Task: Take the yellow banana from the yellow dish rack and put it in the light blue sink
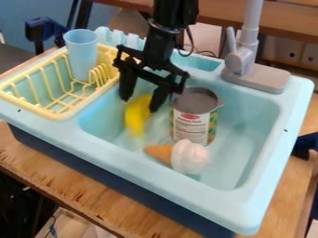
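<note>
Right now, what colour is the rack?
The rack is pale yellow, clearest in the camera view.

Small printed label [190, 128] on the can [197, 101], wording mostly illegible

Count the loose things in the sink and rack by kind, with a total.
Cup: 1
Can: 1
Ice cream cone: 1
Banana, judging by its blurred yellow shape: 1
Total: 4
</note>
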You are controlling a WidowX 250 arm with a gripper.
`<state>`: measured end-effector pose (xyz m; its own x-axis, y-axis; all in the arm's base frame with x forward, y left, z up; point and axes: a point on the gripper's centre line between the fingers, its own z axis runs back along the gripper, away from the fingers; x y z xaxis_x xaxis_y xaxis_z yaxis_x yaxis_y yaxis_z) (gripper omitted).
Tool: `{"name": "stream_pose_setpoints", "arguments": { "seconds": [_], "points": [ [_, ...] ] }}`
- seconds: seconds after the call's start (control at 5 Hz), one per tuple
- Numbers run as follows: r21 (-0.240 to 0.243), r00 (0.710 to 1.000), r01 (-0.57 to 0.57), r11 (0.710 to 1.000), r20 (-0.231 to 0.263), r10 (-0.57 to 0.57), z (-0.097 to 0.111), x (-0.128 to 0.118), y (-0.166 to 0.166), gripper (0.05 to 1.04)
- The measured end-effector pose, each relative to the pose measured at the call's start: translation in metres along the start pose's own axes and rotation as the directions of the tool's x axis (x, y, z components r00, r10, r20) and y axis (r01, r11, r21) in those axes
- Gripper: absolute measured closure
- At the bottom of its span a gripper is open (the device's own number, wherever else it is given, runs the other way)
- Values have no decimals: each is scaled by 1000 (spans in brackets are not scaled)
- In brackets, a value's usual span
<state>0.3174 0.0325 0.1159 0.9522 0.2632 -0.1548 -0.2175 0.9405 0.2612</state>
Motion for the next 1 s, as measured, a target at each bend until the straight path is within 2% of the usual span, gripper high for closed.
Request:
{"name": "stream_pose_setpoints", "arguments": {
  "seconds": [0.2,0.4,0.6,0.8,1.0],
  "points": [
    [-18,1000,9,1000,26,-8,9,-3,2,91],
    [-46,996,-31,998,87,34,25,-9,22,89],
    [-57,987,-29,998,159,38,46,-28,34,89],
    [-64,973,-5,998,232,19,63,-58,45,89],
    [-153,959,95,984,279,-49,66,-74,38,89]
  ]
}}
